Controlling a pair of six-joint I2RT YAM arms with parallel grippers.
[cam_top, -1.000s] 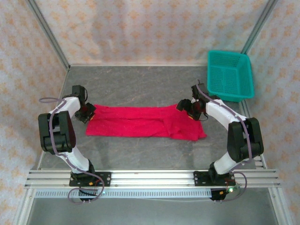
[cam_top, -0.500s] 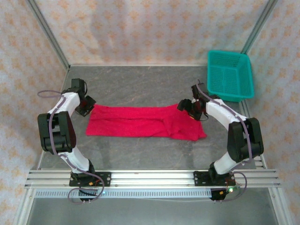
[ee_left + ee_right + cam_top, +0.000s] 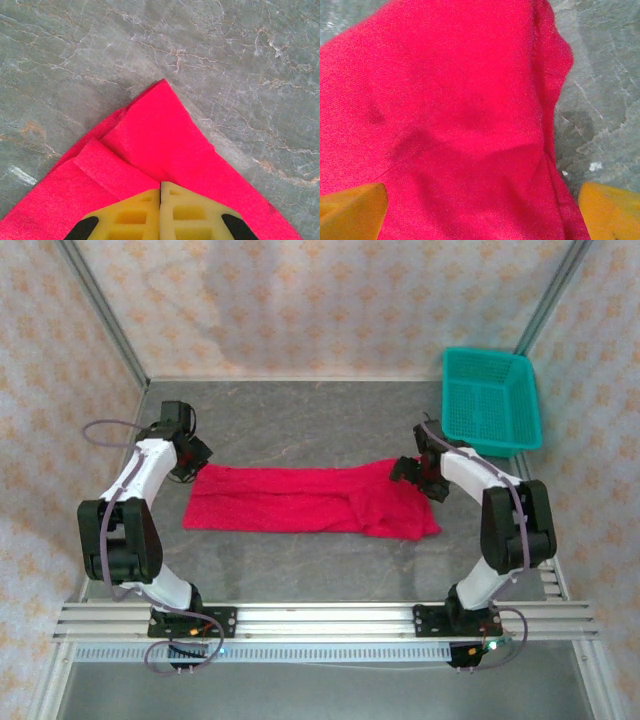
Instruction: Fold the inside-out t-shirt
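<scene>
Nearest the arm bases there was just bare surface (image 3: 300, 570), so nothing to report there. The inside-out t-shirt (image 3: 300, 500) lay flat across the middle of it as one long, narrow red band running left to right. I'd call the lengthwise folds done. The left wrist view showed stacked layers with a folded edge at the corner, so it wasn't a single thickness. The right end looked lumpier and wider than the left, and it sagged toward the near side.

The left tool (image 3: 192, 455) sat at the band's far-left corner. Its yellow fingers (image 3: 135, 217) were pressed tight together well above the cloth, with nothing visibly pinched between them. The right tool (image 3: 413, 472) was over the far-right corner, fingers (image 3: 350, 210) spread wide with red cloth under the gap, not gripping anything as far as I could see.

My guess is it was roughly halfway. The band would need folding across its length, probably ends toward the middle or one end over the other, plus some tidying of that bulky right side. I couldn't spot the tag, and couldn't tell which face of the fabric was showing.

Further back on the right, the teal basket (image 3: 487, 354) sat well apart from the shirt.
</scene>
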